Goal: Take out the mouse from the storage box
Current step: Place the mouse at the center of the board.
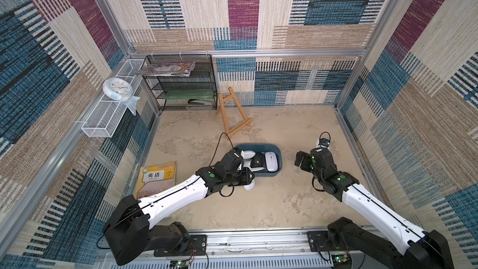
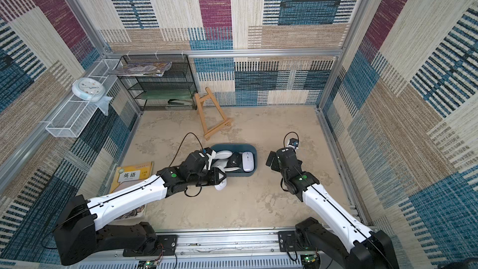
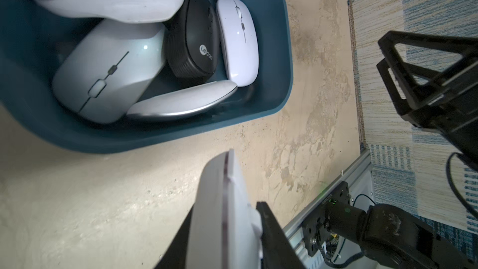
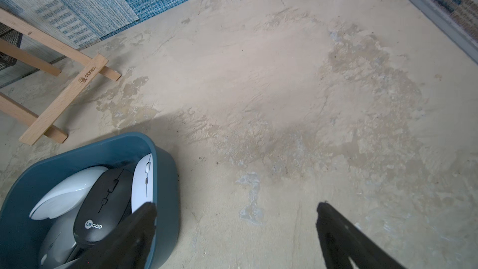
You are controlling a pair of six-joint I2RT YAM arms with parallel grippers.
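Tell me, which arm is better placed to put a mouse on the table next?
Left. The left gripper is shut on a white mouse, outside the box and above the table. The right gripper is open and empty beside the box.

White arms [image 1: 176,197], black joints [image 1: 126,226], black fingers [image 4: 344,241]

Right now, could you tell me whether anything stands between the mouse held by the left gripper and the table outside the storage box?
Nothing visible does: the left gripper holds the white mouse outside the storage box, with only open table beneath it.
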